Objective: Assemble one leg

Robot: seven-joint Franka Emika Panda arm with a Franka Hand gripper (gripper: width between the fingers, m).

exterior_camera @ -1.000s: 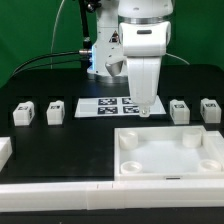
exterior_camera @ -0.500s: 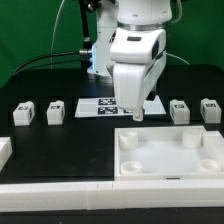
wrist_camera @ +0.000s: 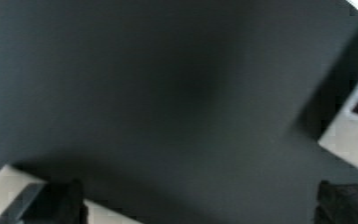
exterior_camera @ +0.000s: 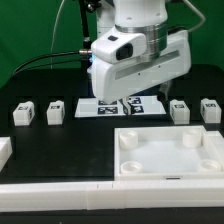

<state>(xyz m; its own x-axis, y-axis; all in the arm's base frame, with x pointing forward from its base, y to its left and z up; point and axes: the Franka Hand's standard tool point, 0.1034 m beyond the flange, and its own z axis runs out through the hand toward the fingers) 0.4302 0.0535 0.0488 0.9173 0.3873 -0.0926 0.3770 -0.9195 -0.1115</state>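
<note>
Four small white legs with tags stand on the black table in the exterior view: two on its left [exterior_camera: 22, 113] [exterior_camera: 56, 110] and two on its right [exterior_camera: 179, 110] [exterior_camera: 209, 109]. The large white tray [exterior_camera: 170, 170] with round corner sockets lies in front. My gripper [exterior_camera: 128, 104] hangs turned sideways over the middle of the table, between the two pairs and touching none of them. In the wrist view the gripper [wrist_camera: 206, 205] is open and empty; its dark fingers [wrist_camera: 59, 200] stand wide apart over bare black table. One leg shows in part at that view's right edge.
The marker board [exterior_camera: 100, 106] lies under and behind my hand; its edge shows in the wrist view [wrist_camera: 357, 110]. A white block [exterior_camera: 4, 150] sits at the exterior view's left edge. A long white ledge [exterior_camera: 60, 195] runs along the front.
My hand has swung round, still pointing nearly straight down, to a strongly turned, sideways pose and has shifted toward the exterior view's left. The legs and tray have not moved.
</note>
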